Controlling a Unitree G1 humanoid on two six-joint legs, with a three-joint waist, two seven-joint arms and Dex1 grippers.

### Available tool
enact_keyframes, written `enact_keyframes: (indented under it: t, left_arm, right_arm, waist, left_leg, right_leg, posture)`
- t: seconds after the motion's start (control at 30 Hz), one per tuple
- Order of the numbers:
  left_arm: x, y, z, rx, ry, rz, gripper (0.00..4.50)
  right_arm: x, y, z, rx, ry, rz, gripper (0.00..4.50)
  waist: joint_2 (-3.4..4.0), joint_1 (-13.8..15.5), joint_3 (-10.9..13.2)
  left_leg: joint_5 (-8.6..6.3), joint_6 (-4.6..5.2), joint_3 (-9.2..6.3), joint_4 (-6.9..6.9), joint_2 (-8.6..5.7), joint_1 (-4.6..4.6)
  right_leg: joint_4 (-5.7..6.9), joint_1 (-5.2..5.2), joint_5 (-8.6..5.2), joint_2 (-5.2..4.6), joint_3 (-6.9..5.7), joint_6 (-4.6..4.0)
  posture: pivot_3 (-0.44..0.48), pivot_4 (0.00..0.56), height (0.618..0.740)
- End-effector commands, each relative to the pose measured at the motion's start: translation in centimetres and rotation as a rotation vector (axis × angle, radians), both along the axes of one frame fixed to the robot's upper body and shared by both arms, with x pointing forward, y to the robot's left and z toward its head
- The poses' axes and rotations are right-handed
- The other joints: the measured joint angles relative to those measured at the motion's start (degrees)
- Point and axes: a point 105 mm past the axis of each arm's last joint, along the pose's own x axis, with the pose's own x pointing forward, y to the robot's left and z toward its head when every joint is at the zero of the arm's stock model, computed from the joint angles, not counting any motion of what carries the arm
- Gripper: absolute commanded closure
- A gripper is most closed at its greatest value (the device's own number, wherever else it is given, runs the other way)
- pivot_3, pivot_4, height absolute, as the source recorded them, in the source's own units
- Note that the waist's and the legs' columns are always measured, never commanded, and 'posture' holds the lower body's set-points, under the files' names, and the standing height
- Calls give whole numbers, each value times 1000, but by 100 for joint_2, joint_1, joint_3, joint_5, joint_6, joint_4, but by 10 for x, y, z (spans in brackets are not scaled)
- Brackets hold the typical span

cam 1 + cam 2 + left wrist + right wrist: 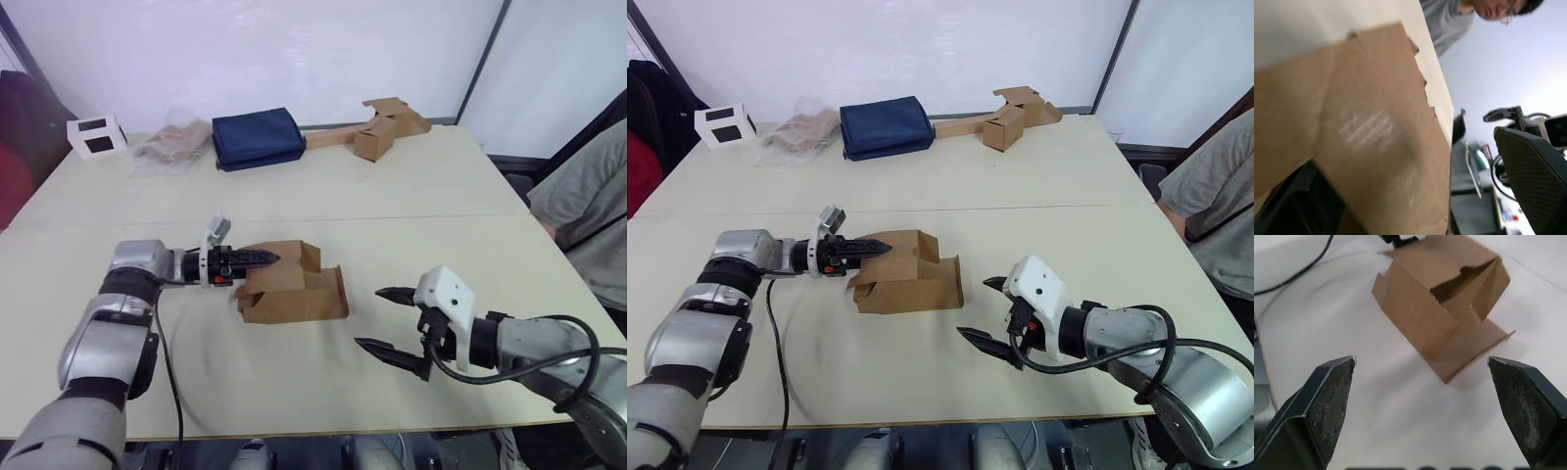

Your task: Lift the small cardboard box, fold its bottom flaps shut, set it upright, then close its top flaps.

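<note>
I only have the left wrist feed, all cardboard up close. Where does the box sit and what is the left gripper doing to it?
Observer: The small cardboard box lies on its side on the table, flaps open. The left gripper has its fingertips at the box's upper left edge.
Operator: Shut on it?
Observer: No, it is open; your wrist feed shows cardboard between the fingers.
Operator: Right gripper?
Observer: The right gripper is open, just right of the box and apart from it.
Operator: Anything else nearby?
Observer: A person sits at the table's right edge.
</note>
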Motion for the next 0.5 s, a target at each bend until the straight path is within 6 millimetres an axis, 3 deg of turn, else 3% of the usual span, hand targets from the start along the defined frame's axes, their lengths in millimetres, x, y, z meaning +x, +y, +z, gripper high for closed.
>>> enact_keyframes:
  t: [0.03,0.17,0.27,0.5]
  left_arm:
    - [3,-5,10,-33,-28,-10,25]
    - [7,-7,10,-43,-29,8,25]
    - [8,-7,11,-54,-31,13,721]
    - [7,-7,14,-67,-34,8,3381]
  right_arm:
    - [-1,-4,12,-18,-70,-11,0]
    - [-1,-5,12,-22,-70,-14,0]
    - [-2,-5,11,-22,-67,-14,0]
    - [1,-4,8,-18,-66,-16,0]
  waist:
    - [0,6,0]
    - [-1,5,0]
    - [-1,3,0]
    - [-1,5,0]
  left_leg:
    - [0,0,0,0,0,0]
    - [0,0,0,1,0,0]
    - [0,0,-1,1,0,0]
    - [0,0,-1,1,0,0]
  right_leg:
    - [0,0,0,0,0,0]
    - [0,0,0,0,0,0]
    - [0,0,0,0,0,0]
    - [0,0,0,-1,0,0]
  posture:
    - [0,150,740]
    - [0,150,740]
    - [0,150,740]
    - [0,150,740]
